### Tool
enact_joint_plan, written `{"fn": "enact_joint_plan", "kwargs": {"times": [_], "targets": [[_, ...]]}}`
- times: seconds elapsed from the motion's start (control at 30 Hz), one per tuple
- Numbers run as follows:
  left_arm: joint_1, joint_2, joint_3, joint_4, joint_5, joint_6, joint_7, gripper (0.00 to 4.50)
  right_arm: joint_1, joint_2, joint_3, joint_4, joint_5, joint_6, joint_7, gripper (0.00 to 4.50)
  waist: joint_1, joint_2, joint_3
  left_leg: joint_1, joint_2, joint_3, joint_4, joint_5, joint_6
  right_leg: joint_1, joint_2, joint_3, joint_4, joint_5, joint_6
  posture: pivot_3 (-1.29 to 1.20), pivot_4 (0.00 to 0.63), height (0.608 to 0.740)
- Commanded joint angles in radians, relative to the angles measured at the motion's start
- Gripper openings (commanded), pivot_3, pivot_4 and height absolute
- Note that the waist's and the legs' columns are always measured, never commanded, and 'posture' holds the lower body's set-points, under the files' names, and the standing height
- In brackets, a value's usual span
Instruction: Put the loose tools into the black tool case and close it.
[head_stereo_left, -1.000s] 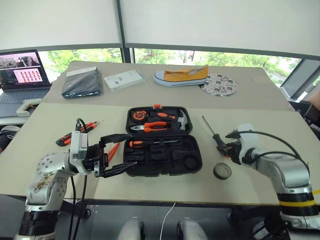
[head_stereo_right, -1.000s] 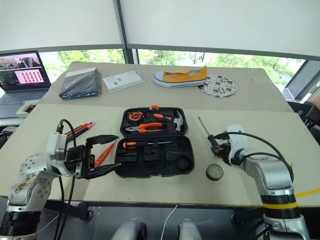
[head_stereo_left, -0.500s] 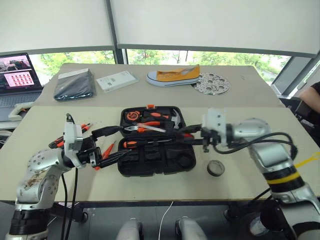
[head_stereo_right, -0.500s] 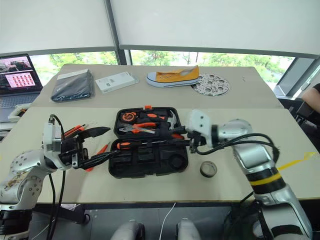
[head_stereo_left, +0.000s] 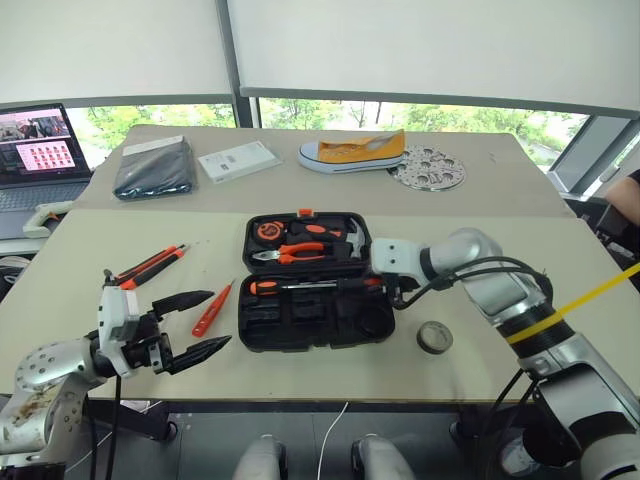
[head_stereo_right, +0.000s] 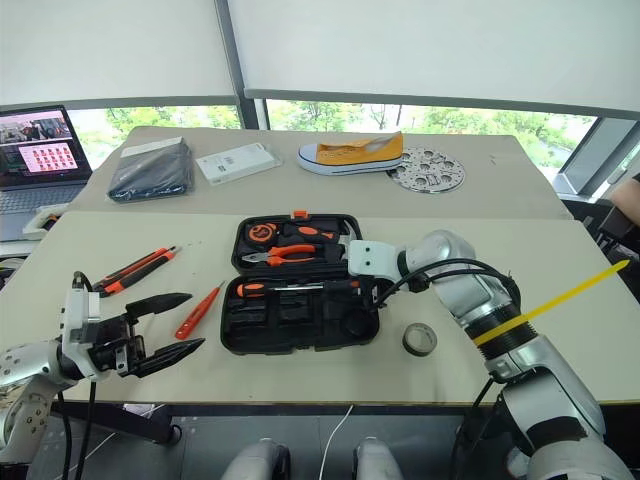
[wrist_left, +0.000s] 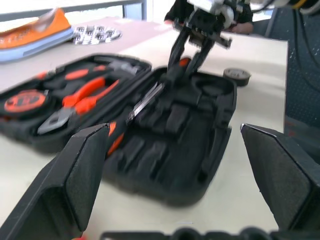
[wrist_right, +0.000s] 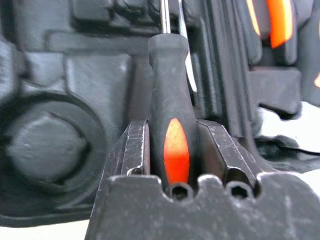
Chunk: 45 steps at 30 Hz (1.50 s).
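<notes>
Right gripper (head_stereo_left: 385, 283) jaws clamp a screwdriver (wrist_right: 169, 125) over the open black tool case (head_stereo_left: 315, 322); left gripper (head_stereo_left: 190, 322) jaws wide, empty. Orange tester (head_stereo_left: 211, 309), two tools (head_stereo_left: 150, 265), tape roll (head_stereo_left: 434, 337) lie loose on the surface.

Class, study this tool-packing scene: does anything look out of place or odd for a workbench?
Yes. An orange shoe lies on the far table beside a perforated metal disc, neither belonging with tools. Nearer, loose tools and a tape roll lie outside the open black tool case, while the right end effector grips a screwdriver over it.
</notes>
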Motion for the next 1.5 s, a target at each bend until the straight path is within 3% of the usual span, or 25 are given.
{"fn": "enact_joint_plan", "kwargs": {"times": [0.03, 0.7, 0.77, 0.9, 0.97, 1.07, 1.17, 1.4, 1.5], "targets": [[-0.012, -0.002, 0.026, 0.069, 0.01, -0.076, -0.047, 4.5, -0.028, 0.003, 0.008, 0.018, -0.031, -0.051, 0.029, 1.02, 0.0, 0.0, 0.0, 0.0, 0.0, 0.0, 0.0, 0.0, 0.0, 0.0, 0.0, 0.0, 0.0, 0.0, 0.0, 0.0, 0.15, 0.74], [-0.063, -0.025, 0.016, 0.283, 0.021, -0.239, -0.162, 4.5, 0.01, 0.035, -0.007, 0.033, -0.058, -0.092, 0.043, 1.02, 0.002, 0.0, 0.0, 0.001, 0.0, 0.0, 0.0, 0.0, 0.0, 0.0, -0.001, -0.001, 0.0, 0.0, -0.001, 0.0, 0.15, 0.74], [-0.072, -0.032, 0.015, 0.29, 0.018, -0.247, -0.169, 4.5, 0.001, 0.033, -0.02, 0.041, -0.038, -0.133, 0.054, 2.03, 0.002, 0.0, 0.0, 0.001, 0.0, 0.0, 0.0, 0.0, 0.0, 0.0, -0.001, -0.001, 0.0, 0.0, -0.001, 0.0, 0.15, 0.74], [-0.088, -0.049, 0.016, 0.282, 0.009, -0.247, -0.171, 4.5, -0.019, 0.024, -0.081, 0.06, 0.043, -0.254, 0.106, 3.2, 0.001, 0.0, 0.0, 0.001, 0.0, 0.0, -0.001, 0.0, 0.0, 0.0, 0.0, -0.001, 0.0, 0.0, -0.001, 0.0, 0.15, 0.74], [-0.093, -0.055, 0.017, 0.272, 0.006, -0.243, -0.169, 4.5, -0.025, 0.024, -0.116, 0.06, 0.095, -0.279, 0.142, 3.2, 0.0, 0.0, 0.0, 0.001, 0.0, 0.0, -0.001, 0.0, 0.0, 0.0, 0.0, -0.001, 0.0, 0.0, -0.001, 0.0, 0.15, 0.74], [-0.097, -0.065, 0.01, 0.251, 0.008, -0.24, -0.158, 4.5, -0.002, 0.075, -0.195, -0.01, 0.263, -0.161, 0.183, 3.2, -0.001, 0.0, 0.0, 0.001, 0.0, 0.0, -0.001, 0.0, 0.0, 0.0, 0.0, -0.001, 0.0, 0.0, -0.001, 0.0, 0.15, 0.74], [-0.101, -0.073, 0.002, 0.242, 0.015, -0.238, -0.152, 4.5, 0.014, 0.137, -0.205, -0.005, 0.268, -0.123, 0.111, 2.57, -0.005, 0.0, 0.0, 0.001, 0.002, 0.0, -0.001, 0.0, 0.0, 0.0, 0.001, -0.001, 0.001, 0.0, -0.002, 0.0, 0.15, 0.74], [-0.134, -0.059, -0.024, 0.269, 0.075, -0.24, -0.125, 4.5, 0.062, 0.199, -0.152, 0.124, 0.17, -0.211, 0.028, 0.18, 0.002, 0.0, 0.0, 0.001, 0.001, 0.0, -0.001, 0.0, -0.001, 0.0, 0.0, -0.001, 0.001, 0.0, -0.003, 0.0, 0.15, 0.74], [-0.153, -0.058, -0.027, 0.265, 0.078, -0.227, -0.108, 4.5, 0.077, 0.205, -0.124, 0.191, 0.113, -0.281, -0.004, 0.05, 0.001, 0.0, 0.0, 0.001, 0.0, 0.001, -0.001, 0.0, -0.001, 0.0, 0.0, -0.001, 0.001, 0.0, -0.002, 0.0, 0.15, 0.74]]}}
